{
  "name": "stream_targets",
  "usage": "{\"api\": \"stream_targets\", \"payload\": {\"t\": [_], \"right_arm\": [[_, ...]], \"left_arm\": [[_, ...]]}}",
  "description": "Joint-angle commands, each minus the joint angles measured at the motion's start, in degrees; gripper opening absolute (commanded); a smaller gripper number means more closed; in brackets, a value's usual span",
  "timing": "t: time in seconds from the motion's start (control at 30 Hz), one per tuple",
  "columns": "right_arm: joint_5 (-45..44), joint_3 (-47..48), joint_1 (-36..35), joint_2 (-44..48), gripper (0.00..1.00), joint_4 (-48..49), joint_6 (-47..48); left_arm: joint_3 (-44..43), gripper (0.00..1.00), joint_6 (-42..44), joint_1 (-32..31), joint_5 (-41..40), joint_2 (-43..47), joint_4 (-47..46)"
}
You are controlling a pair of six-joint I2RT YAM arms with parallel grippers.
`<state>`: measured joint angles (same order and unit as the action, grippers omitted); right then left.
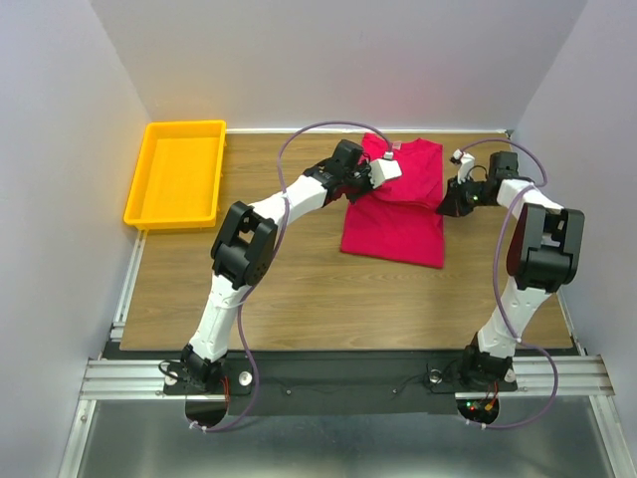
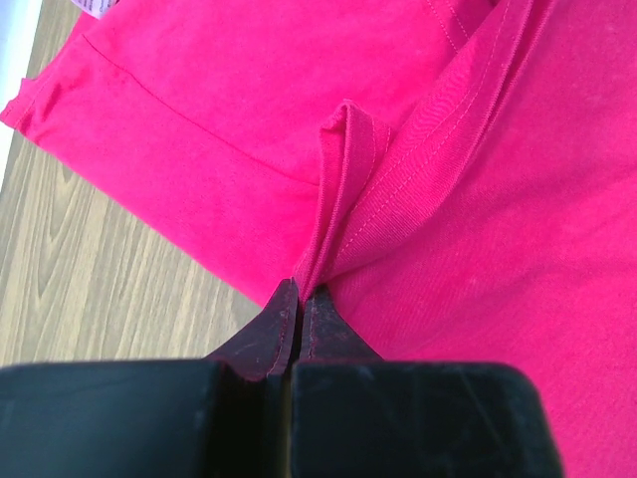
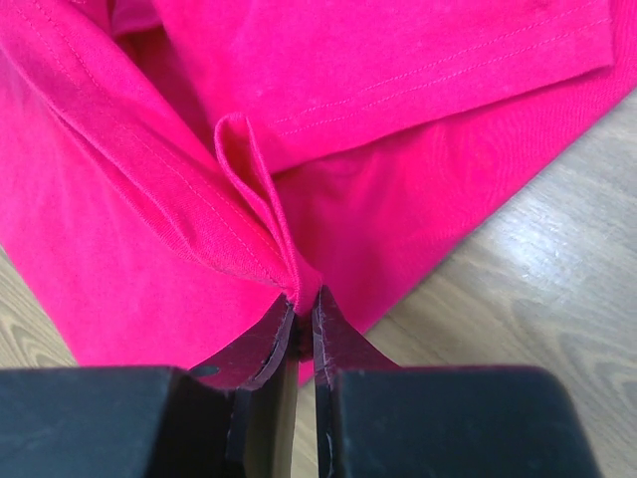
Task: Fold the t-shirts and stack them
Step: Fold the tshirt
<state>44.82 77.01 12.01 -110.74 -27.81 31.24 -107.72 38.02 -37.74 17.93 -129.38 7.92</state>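
The crimson t-shirt point(image 1: 394, 219) lies on the wooden bench point(image 1: 299, 289) in the upper middle of the overhead view, toward the far wall. Its lower part is spread flat as a rough rectangle, while the upper part is bunched and doubled over on itself. Both arms reach in over it from either side.

The left claw point(image 1: 381, 175) sits at the upper left of the shirt, near the collar end. Up close in its wrist view, the left claw point(image 2: 301, 291) is clamped on the cloth: the two dark fingers point(image 2: 267, 337) are pressed together and a narrow ridge of stitched fabric rises from their tips toward the centre of the frame. A hemmed sleeve runs off to the upper left, with bare wood showing along the left side.

The right claw point(image 1: 445, 204) meets the shirt's right edge. In its wrist view the right claw point(image 3: 304, 299) is likewise clamped on the shirt, its fingers point(image 3: 343, 344) nearly touching with a thin fold of red pinched between them. A double-stitched hem crosses the upper right of that frame, and wood shows at the lower right and lower left.

A yellow tray point(image 1: 179, 179) rests at the upper left of the overhead view, well apart from the shirt.
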Motion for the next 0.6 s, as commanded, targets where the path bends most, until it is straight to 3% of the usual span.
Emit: {"api": "stream_targets", "payload": {"t": [0.0,0.57], "right_arm": [[0.53,3.41,0.47,-0.7,0.02,1.97,-0.92],[-0.52,5.34,0.38,-2.73,0.04,1.97,-1.54]], "left_arm": [[-3.37,0.0,-1.02,0.47,-0.36,0.01,-3.0],[-5.22,0.0,-3.74,0.56,-2.02,-2.54,-5.37]]}}
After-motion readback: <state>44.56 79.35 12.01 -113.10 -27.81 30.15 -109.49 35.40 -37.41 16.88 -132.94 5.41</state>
